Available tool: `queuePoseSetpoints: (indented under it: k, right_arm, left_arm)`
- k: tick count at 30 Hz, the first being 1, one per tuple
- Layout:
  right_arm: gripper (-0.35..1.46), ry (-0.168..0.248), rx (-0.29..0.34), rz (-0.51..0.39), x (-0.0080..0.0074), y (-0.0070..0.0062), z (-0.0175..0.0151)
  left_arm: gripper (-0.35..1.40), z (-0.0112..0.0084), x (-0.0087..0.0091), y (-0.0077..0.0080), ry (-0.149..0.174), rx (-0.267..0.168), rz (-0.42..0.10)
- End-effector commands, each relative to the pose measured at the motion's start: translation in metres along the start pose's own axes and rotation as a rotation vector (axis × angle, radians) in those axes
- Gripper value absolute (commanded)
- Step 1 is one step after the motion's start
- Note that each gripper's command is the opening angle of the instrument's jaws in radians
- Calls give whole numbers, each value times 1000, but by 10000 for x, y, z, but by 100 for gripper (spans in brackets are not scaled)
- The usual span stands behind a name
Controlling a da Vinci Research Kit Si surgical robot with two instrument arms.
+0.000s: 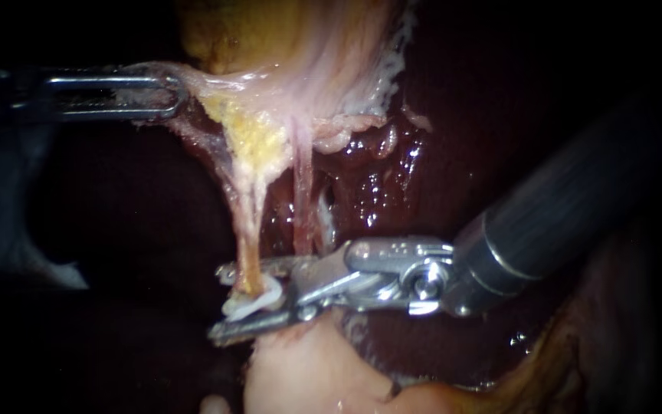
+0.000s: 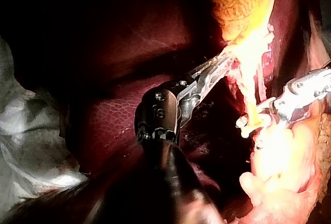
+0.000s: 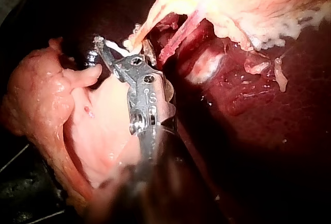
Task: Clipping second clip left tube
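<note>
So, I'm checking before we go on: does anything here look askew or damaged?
Nothing stands out. The white curved clip sits at the thin pale left tube, at the silver right instrument; the dark left instrument grips the pale stretched tissue, no tear visible.

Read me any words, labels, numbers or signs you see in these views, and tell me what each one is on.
No text here can be read.
Right instrument: small marks on its metal wrist, too small to read.
Left instrument: no writing shows.
Liver and gallbladder: no labels or signs.
</note>
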Motion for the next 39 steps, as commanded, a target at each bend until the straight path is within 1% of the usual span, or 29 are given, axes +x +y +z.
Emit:
queuePoseSetpoints:
  k: [1,8,12,15,22,26,31,34,39]
  right_arm:
    - [49,7,6,1,0,0,1]
    - [49,34,21,0,1,0,6]
    - [49,35,31,-2,2,-4,6]
    - [49,35,41,-2,7,-13,4]
    - [48,31,96,-5,27,-43,-1]
    - [47,32,108,-6,32,-51,0]
    - [43,32,109,-6,32,-50,-1]
    - [37,32,112,-6,31,-48,-2]
    - [23,35,93,-6,30,-44,-3]
  left_arm:
    - [-35,0,0,0,0,0,0]
    - [-35,0,0,0,0,0,0]
    - [-35,0,0,0,0,0,0]
    - [-35,0,0,0,0,0,0]
    - [-35,0,0,0,0,0,0]
    - [-35,0,0,0,0,0,0]
    - [-35,0,0,0,0,0,0]
    - [-35,0,0,0,0,0,0]
    - [-35,0,0,0,0,0,0]
